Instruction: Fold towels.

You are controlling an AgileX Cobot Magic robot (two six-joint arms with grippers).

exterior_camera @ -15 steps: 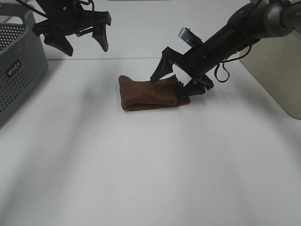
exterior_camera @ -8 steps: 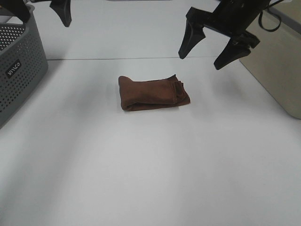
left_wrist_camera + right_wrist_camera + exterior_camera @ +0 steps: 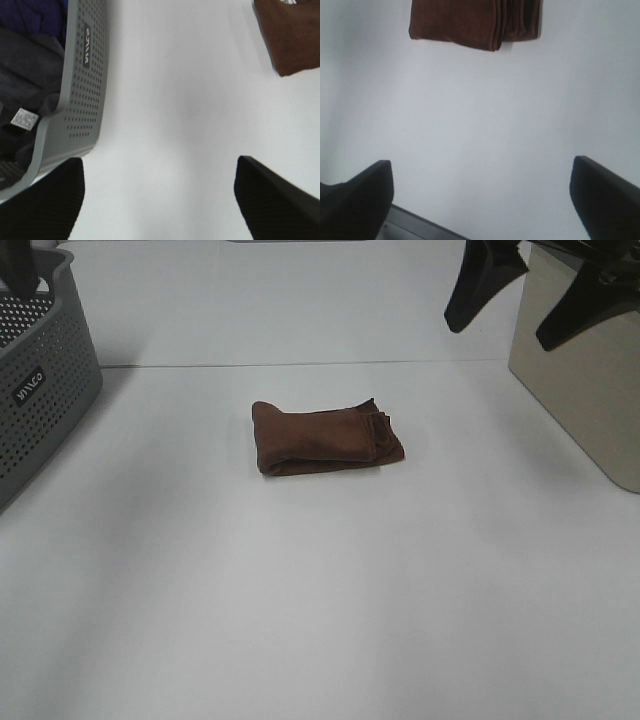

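Both hands lifted away, spread wide | towel folded, unmoved

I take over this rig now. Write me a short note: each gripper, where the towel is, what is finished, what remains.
Left gripper: open, empty, raised beside the grey basket.
Right gripper: open, empty, raised at the far right, near the beige box.
Towel: lies folded into a compact bundle at the middle of the white table; nothing touches it.
Done: this towel looks folded and released.
Left: the basket holds dark cloth; whether those are further towels to fold, I cannot tell.
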